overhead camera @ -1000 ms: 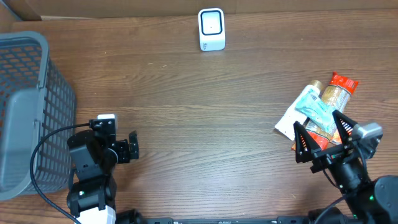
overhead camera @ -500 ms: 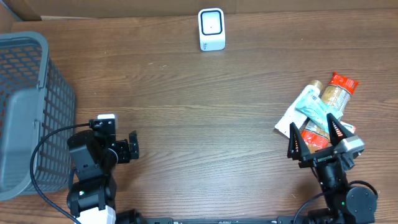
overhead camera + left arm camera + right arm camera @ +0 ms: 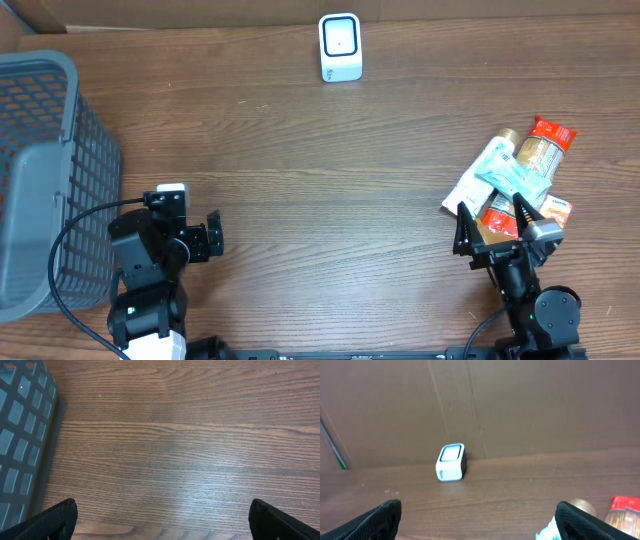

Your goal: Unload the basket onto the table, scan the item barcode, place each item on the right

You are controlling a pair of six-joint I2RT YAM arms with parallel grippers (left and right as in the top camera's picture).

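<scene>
The wooden surface (image 3: 330, 160) ends at a cardboard wall (image 3: 520, 405) along its far edge. The barcode scanner (image 3: 340, 46), a small white unit, stands at far centre. A grey basket (image 3: 40, 170) occupies the left side. The item pile (image 3: 515, 170), several overlapping packaged goods, lies at the right.

The right pincer (image 3: 490, 214) hovers at the near side of the pile, jaws fully spread and holding nothing. No fingertip touches a packet. The left pincer (image 3: 214, 234) is also fully spread and empty, just right of the basket.

Task status: no step is complete. Remaining, by judgement: select one item, grasp it, carry it to the scanner, and present its barcode.
</scene>
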